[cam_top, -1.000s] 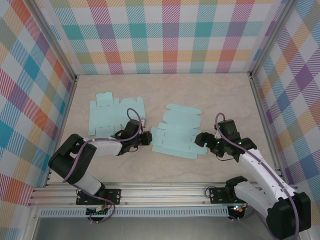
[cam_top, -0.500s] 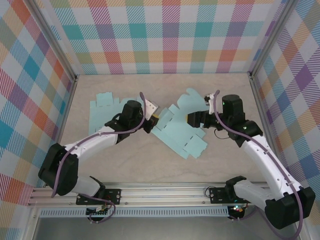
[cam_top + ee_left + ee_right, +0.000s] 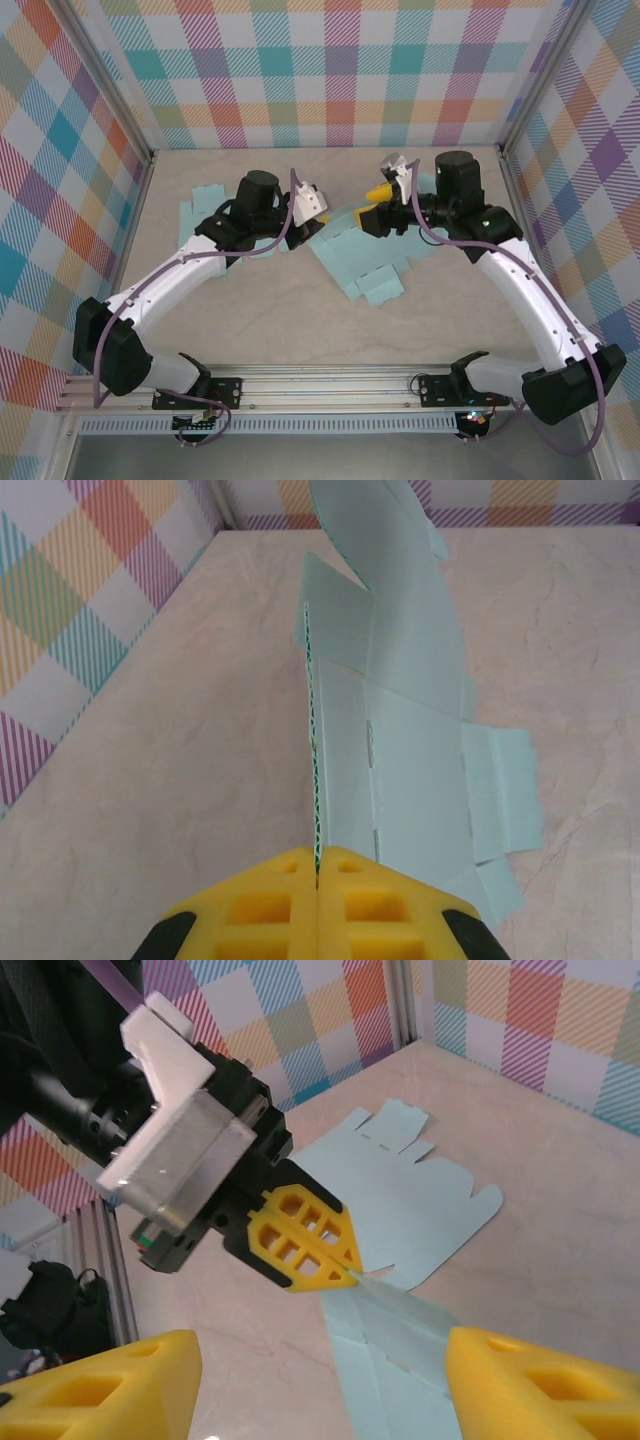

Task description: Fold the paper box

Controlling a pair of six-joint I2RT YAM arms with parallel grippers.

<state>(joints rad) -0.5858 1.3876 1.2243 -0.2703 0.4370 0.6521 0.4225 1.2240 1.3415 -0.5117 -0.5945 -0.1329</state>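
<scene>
Beige marbled tabletop (image 3: 300, 320) at centre; plaid walls (image 3: 340, 70) across top and sides; aluminium rail (image 3: 330, 385) along bottom; spare flat teal blank (image 3: 190, 212) at centre left.

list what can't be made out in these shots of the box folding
second blank: top view, left arm covers part of it.
held blank: left wrist view, far end cut by top edge.
right gripper: right wrist view, fingers cut by bottom edge; contact with held blank unclear.
</scene>
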